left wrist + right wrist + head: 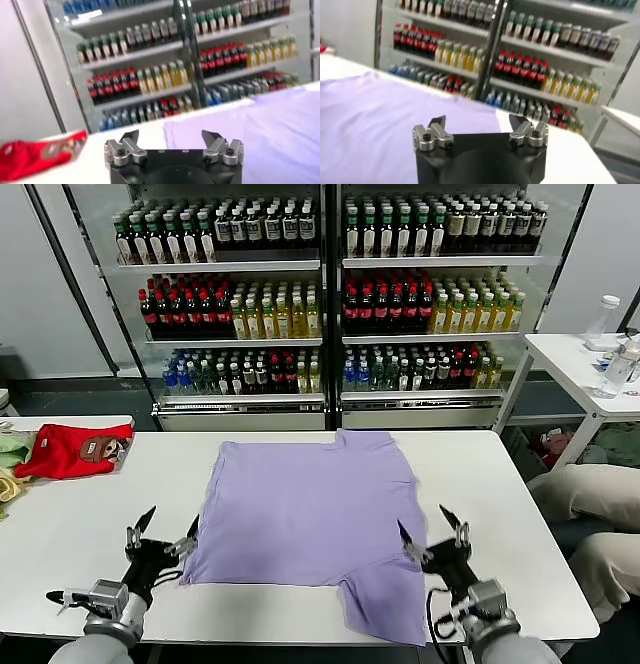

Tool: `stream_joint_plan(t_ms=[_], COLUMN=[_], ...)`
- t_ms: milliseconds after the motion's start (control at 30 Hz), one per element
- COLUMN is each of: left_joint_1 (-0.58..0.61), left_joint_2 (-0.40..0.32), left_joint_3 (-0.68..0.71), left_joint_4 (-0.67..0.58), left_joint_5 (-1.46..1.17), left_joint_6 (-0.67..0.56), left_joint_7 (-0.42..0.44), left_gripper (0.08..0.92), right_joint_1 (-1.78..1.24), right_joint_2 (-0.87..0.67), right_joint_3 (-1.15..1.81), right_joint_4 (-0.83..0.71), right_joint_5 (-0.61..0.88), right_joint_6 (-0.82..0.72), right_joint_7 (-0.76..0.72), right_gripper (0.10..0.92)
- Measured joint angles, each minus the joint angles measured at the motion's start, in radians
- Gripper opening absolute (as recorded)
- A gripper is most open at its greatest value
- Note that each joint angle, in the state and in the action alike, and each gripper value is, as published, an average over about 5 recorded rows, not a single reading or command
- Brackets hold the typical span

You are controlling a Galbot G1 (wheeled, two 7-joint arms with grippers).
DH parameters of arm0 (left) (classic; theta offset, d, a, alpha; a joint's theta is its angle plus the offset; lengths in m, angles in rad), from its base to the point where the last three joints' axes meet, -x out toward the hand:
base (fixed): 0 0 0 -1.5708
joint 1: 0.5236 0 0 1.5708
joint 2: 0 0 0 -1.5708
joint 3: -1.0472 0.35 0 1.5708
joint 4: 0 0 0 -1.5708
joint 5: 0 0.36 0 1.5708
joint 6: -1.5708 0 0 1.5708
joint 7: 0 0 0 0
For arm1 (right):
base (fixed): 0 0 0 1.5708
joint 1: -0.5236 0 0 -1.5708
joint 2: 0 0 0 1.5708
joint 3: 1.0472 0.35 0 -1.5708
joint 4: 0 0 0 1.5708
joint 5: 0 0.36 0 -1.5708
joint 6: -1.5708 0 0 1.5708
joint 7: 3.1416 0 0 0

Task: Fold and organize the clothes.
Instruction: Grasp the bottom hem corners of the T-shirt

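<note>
Nearest the head camera, the left gripper (167,532) and the right gripper (432,529) are seen low at the near edge of the white table (80,524), each with its jaws spread wide and nothing held between them; the left one sits just beside the shirt's near left corner, the right one at the shirt's right edge near the lower sleeve. The lavender T-shirt (305,514) is laid flat in the middle of the table, plain side up with no print shown, one sleeve reaching toward the far edge and the other hanging close to the near edge. A risk is judged here: the cloth looks thin and soft, so a pinch taken too shallow could let the hem slip, while one taken too deep could gather two layers and drag the whole shirt. The near sleeve could also slide off the table if pulled. The smooth tabletop offers little friction. A red shirt (72,450) is bunched at the far left, well apart, and bottle shelves (330,294) of glossy drinks stand behind
</note>
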Motion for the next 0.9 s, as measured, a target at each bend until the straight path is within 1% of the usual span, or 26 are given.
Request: stream_joint_plan(t_ms=[200, 433, 900], left_joint_1=[0.057, 0.100, 0.077], left_joint_2=[0.019, 0.023, 0.035], left_joint_3=[-0.008, -0.019, -0.035], left_joint_4=[-0.012, 0.003, 0.059], left_joint_5=[-0.052, -0.094, -0.169], left_joint_6=[0.054, 0.093, 0.115], left_joint_7=[-0.015, -0.021, 0.004], left_gripper=[0.823, 0.823, 0.823], right_joint_1=[-0.078, -0.134, -0.171], right_joint_2=[-0.001, 0.005, 0.023], right_joint_3=[0.001, -0.009, -0.022], right_joint_4=[0.007, 0.014, 0.029], right_joint_5=[0.014, 0.036, 0.076], right_joint_6=[0.001, -0.002, -0.009], right_joint_7=[0.013, 0.030, 0.057], right_gripper=[0.823, 0.823, 0.823])
